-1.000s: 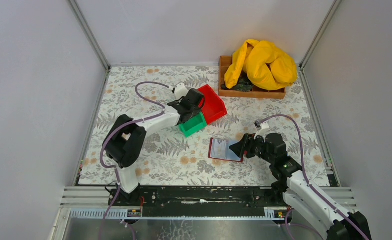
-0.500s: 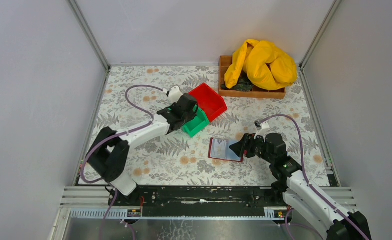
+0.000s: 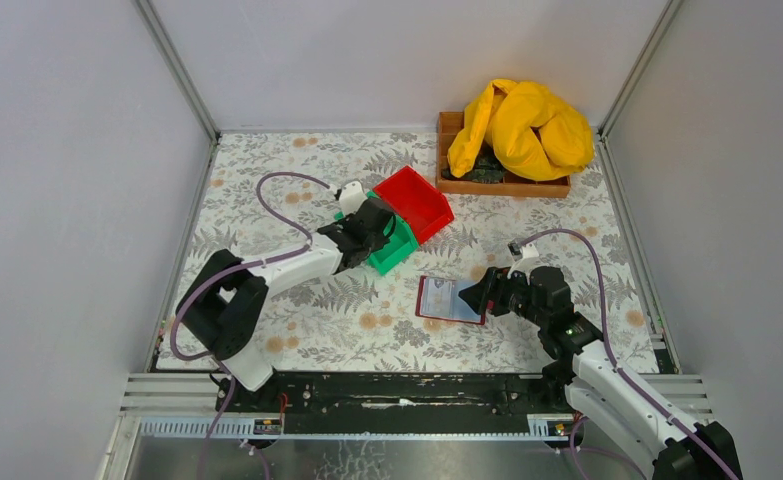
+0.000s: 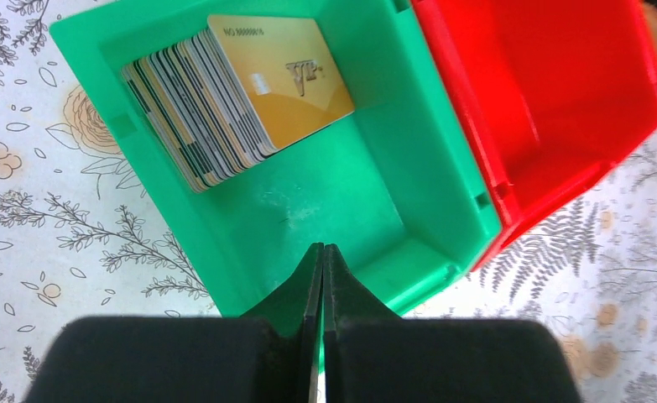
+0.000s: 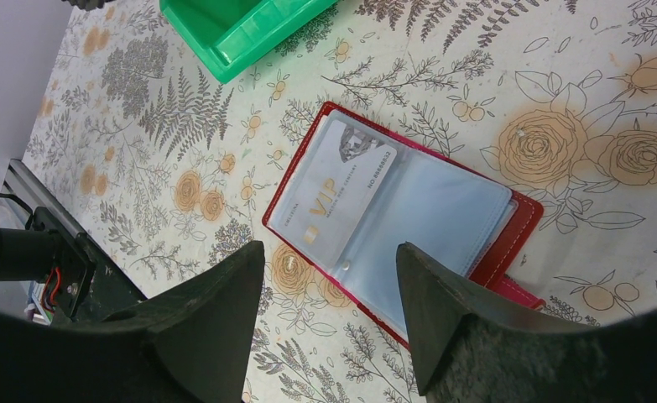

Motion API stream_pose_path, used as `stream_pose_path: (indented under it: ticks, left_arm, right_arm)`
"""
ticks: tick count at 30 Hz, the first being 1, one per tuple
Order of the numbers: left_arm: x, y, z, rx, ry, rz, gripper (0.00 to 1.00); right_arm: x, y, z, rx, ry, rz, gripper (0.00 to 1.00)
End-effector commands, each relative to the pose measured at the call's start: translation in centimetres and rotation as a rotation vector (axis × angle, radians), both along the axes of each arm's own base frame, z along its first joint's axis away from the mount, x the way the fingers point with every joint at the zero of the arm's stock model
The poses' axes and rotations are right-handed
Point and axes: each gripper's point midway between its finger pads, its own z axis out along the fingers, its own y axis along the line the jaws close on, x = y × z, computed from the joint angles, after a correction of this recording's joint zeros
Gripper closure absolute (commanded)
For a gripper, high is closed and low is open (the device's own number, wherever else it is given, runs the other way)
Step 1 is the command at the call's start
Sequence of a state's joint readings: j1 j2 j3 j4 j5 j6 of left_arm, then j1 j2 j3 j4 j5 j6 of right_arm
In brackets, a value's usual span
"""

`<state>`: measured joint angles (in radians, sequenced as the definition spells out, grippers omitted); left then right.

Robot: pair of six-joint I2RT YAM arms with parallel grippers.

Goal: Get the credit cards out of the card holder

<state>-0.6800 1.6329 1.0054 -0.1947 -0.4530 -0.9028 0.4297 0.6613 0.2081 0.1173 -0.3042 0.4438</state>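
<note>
The card holder (image 3: 447, 299) lies open on the flowered table, dark red with clear grey-blue sleeves (image 5: 425, 210). A silver VIP credit card (image 5: 335, 195) sits in its left sleeve. A stack of several credit cards with a gold one on top (image 4: 232, 92) leans in the green bin (image 4: 367, 193). My left gripper (image 4: 323, 252) is shut with nothing visible between its jaws, over the green bin's near wall (image 3: 379, 238). My right gripper (image 5: 329, 248) is open and empty, over the holder's right edge.
A bright red bin (image 3: 417, 203) stands against the green bin (image 3: 395, 252); it looks empty in the left wrist view (image 4: 551, 101). A wooden tray (image 3: 507, 186) with a yellow cloth (image 3: 522, 125) is at the back right. Walls enclose the table.
My left gripper has drawn back from over the red and green bins toward the green bin's near-left edge. The right arm and the card holder have not moved.
</note>
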Motion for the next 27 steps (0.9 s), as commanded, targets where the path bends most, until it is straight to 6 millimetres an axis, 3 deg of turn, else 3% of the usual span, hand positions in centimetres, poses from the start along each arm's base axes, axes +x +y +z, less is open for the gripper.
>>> stream_pose_path:
  ticks: [1,9,18,23,27]
  left_arm:
    - [0.9,0.0,0.1,0.043,-0.023,-0.012,1.00]
    - [0.4,1.6,-2.1,0.043,0.047,0.013,1.00]
    - [0.5,3.6,-2.1,0.061,0.057,0.040,1.00]
    - [0.6,3.9,-1.4,0.048,0.040,0.047,1.00]
    - [1.1,3.6,0.6,0.027,-0.009,0.040,1.00]
  right_arm:
    - [0.9,0.1,1.8,0.010,-0.066,-0.008,0.34]
    - [1.0,0.1,1.8,0.009,-0.066,-0.011,0.34]
    - [1.0,0.1,2.0,0.010,-0.070,-0.008,0.34]
    - [1.0,0.1,1.8,0.008,-0.066,-0.007,0.34]
    - [1.1,0.1,1.7,0.004,-0.061,-0.008,0.34]
